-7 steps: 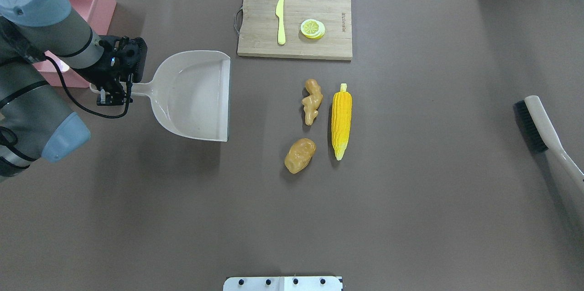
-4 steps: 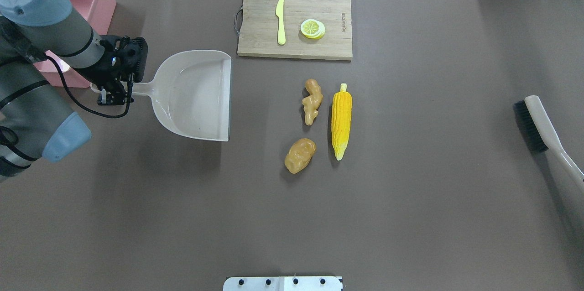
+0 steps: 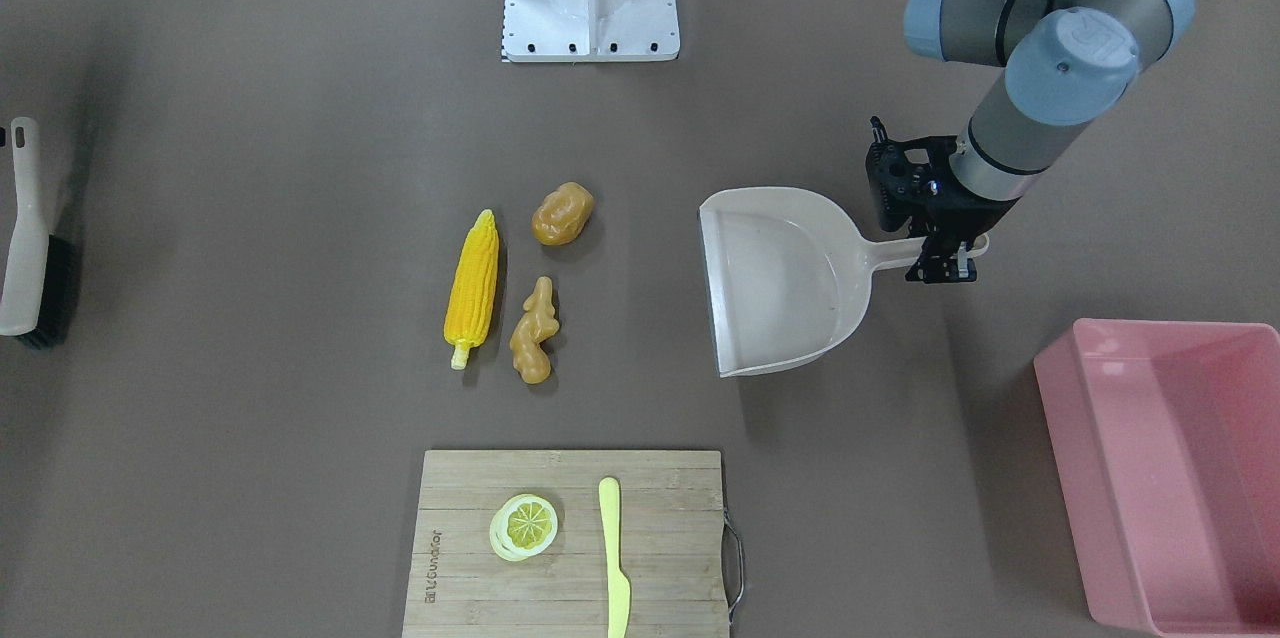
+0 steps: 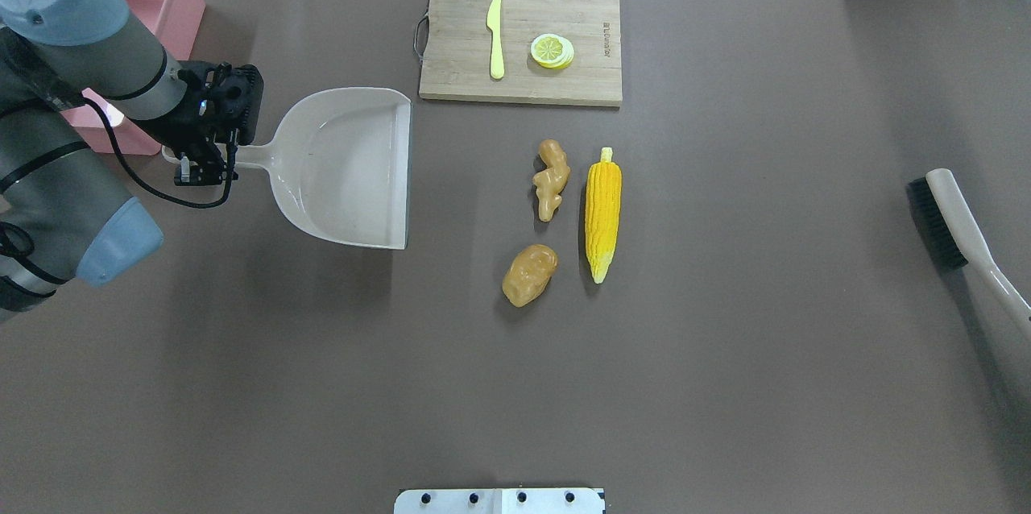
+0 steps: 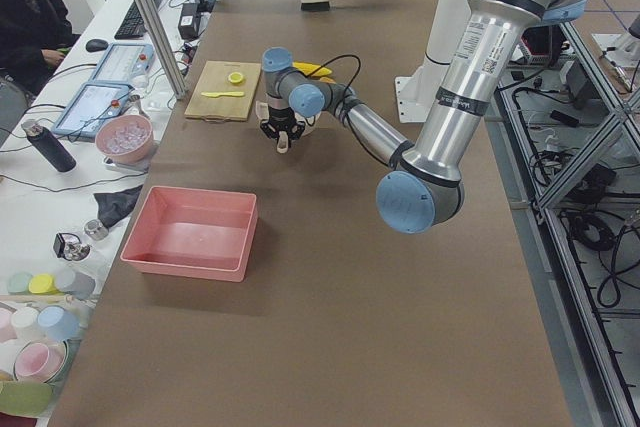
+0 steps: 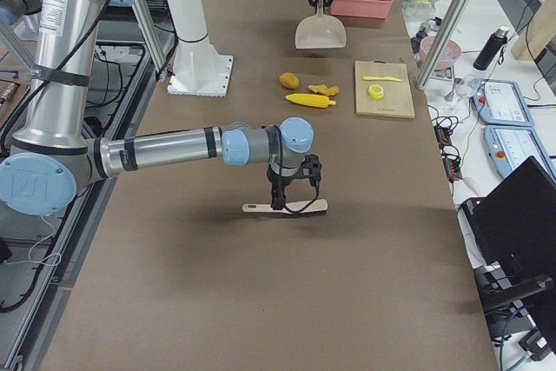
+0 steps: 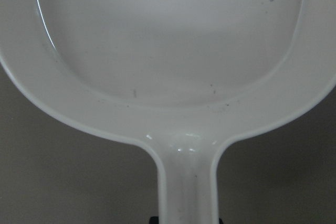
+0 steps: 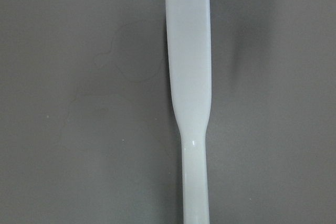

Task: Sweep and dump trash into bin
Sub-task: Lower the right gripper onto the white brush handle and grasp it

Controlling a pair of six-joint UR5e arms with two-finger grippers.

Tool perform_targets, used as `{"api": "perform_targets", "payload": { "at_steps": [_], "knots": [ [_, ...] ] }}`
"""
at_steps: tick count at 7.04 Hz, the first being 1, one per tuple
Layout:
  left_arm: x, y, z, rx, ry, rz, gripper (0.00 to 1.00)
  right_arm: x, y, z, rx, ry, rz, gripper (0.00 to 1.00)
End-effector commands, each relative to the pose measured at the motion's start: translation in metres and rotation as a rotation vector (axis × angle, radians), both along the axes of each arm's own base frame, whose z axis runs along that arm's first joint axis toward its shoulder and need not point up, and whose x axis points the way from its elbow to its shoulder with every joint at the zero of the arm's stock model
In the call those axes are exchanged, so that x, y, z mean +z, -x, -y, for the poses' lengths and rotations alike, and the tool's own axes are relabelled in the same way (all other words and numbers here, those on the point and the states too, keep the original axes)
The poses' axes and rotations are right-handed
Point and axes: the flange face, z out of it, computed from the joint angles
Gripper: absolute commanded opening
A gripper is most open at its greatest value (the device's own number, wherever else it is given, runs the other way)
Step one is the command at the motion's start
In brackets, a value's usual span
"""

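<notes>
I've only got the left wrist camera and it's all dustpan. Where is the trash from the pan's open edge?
Observer: The corn cob, ginger root and potato lie on the table beyond the dustpan's open edge, clear of it; none is inside.
Operator: Where's the brush?
Observer: The brush is out near the table's end on the robot's right, well past the corn cob.
Operator: And the bin?
Observer: The pink bin stands farther to the robot's left than the dustpan, and it's empty.

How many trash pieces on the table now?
3: corn, ginger beside it on the dustpan side, potato nearer the robot. Dustpan and bin hold none. None looks hidden.
</notes>
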Motion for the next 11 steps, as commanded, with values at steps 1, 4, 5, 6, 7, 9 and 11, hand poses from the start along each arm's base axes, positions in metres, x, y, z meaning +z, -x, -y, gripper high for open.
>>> {"api": "perform_targets", "payload": {
  "at_steps": [1,4,5,6,7,9,11],
  "knots": [
    [-0.001,-0.002,0.001,0.001,0.0,0.0,0.0,0.024,0.019,-0.004,-0.034,0.048,-0.042,1.0],
    [-0.001,-0.001,0.001,-0.006,0.007,-0.001,0.0,0.041,0.037,-0.011,-0.082,0.08,-0.058,1.0],
    [0.0,-0.001,0.001,-0.007,0.007,0.0,0.0,0.046,0.042,-0.012,-0.096,0.087,-0.062,1.0],
    [0.0,-0.001,0.001,-0.008,0.006,0.001,0.0,0.06,0.05,-0.012,-0.117,0.106,-0.069,1.0],
    [0.0,-0.001,0.001,-0.008,0.006,0.001,0.0,0.065,0.055,-0.007,-0.123,0.101,-0.076,1.0],
    [0.0,-0.002,0.001,-0.007,0.006,-0.001,0.0,0.095,0.06,0.004,-0.115,0.026,-0.08,1.0],
    [-0.003,-0.004,0.002,-0.006,0.003,-0.003,0.0,0.091,0.061,0.005,-0.098,0.035,-0.077,1.0]
  ]
}}
